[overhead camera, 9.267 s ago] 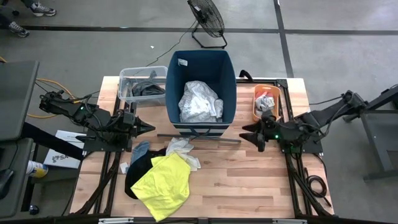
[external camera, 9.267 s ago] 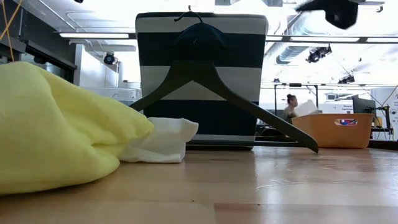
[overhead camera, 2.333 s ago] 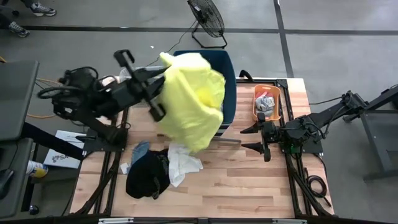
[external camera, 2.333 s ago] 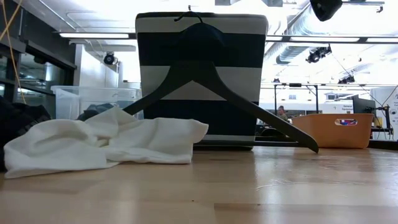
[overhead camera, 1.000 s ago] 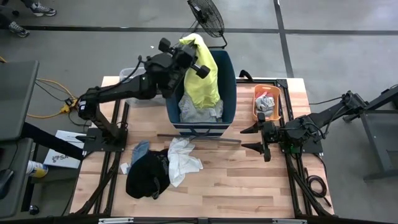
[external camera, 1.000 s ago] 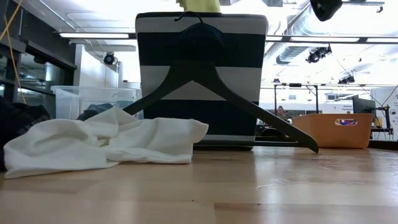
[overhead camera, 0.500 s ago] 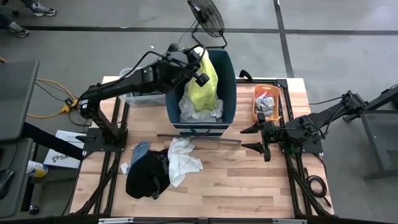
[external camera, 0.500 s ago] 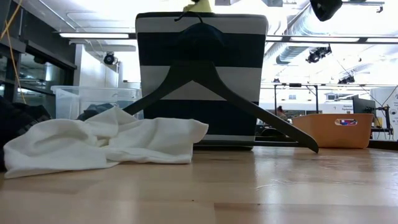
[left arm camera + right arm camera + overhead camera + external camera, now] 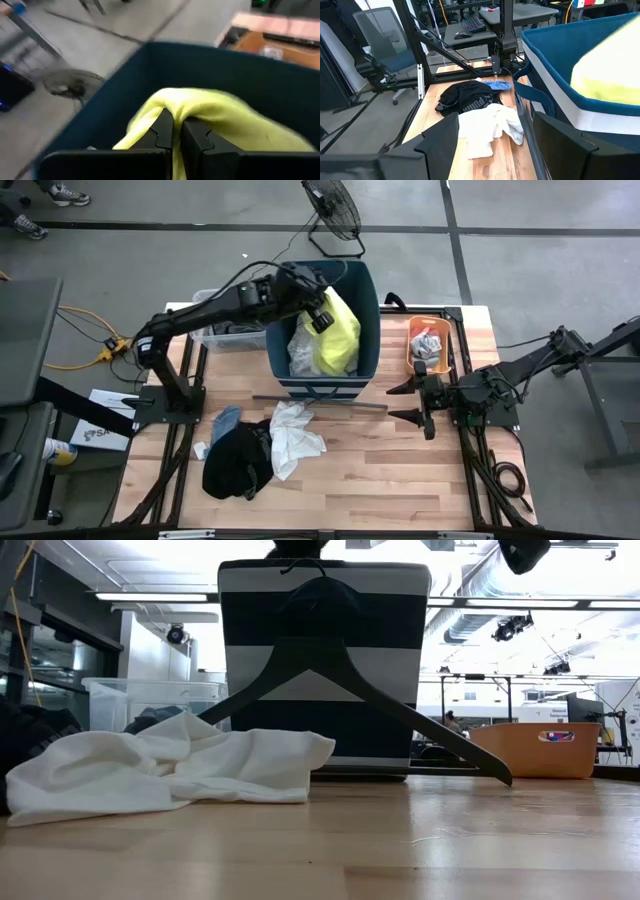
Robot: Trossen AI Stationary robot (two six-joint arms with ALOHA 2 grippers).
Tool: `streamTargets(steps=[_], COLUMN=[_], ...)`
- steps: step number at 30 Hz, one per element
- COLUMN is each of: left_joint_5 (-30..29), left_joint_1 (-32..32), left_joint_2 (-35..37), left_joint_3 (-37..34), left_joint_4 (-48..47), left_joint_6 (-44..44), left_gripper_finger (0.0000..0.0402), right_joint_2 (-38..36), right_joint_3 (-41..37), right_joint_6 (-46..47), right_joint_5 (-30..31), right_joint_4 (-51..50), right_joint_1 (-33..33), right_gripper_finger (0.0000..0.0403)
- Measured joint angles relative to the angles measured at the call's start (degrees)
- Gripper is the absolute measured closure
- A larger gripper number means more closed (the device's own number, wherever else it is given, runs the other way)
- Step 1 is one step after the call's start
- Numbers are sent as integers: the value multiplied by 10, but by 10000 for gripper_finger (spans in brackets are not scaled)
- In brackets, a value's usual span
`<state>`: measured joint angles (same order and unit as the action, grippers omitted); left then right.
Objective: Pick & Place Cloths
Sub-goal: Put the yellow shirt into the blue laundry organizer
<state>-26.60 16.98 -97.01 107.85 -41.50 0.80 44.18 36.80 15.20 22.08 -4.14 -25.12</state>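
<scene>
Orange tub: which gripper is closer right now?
Right. The right gripper is held open above the table just in front of the orange tub; the left gripper is over the blue bin, clamped on the yellow shirt.

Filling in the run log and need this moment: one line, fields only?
left gripper: shut on neon-yellow shirt, inside dark-blue bin | right gripper: open, waiting beside bin | still on table: black clothes, white cloth

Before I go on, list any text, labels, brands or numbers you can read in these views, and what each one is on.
None can be read for certain.
White box left of the table: dark print, cut off and too small.
Orange tub: white label, too small.
Black garment: pale lettering, too blurred.
Dark-blue bin: white tag on its inner wall, unreadable.
</scene>
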Motion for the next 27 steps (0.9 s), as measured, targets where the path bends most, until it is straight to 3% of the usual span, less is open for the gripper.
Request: streamTargets(steps=[27], left_joint_5=[141], left_joint_1=[60], left_joint_2=[-169], left_joint_3=[-1], left_joint_4=[-135], left_joint_6=[6], left_gripper_finger=[396], right_joint_2=[0], right_joint_3=[0], right_joint_6=[0], right_joint_5=[0], right_joint_4=[0], right_joint_1=[0], right_gripper_finger=[156])
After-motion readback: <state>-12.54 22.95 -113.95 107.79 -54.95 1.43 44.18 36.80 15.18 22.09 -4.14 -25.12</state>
